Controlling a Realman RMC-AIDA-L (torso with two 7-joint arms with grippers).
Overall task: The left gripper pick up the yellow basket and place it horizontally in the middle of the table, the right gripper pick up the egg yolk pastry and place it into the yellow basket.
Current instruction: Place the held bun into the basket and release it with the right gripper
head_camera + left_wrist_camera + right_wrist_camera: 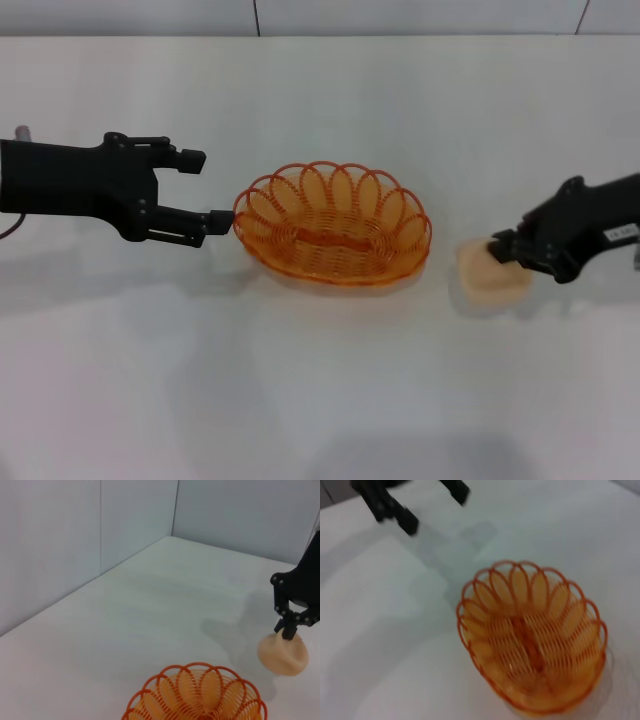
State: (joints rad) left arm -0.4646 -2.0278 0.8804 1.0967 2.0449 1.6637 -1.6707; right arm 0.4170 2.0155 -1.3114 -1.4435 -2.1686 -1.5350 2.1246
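The orange basket (333, 224) already lies lengthwise, empty, mid-bench (320, 400). The left hand (200, 190), fingers spread wide and holding nothing, sits just beside its rim. The right hand (500, 248) grips the egg yolk pastry (490, 272) near the basket's other end.

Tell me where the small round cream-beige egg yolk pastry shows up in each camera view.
Head view: the small round cream-beige egg yolk pastry sits at right, at the right gripper, beside the oval orange wire basket.
Left wrist view: pastry at lower right, under that gripper.
Right wrist view: not in it.
Shared landmark: the basket.
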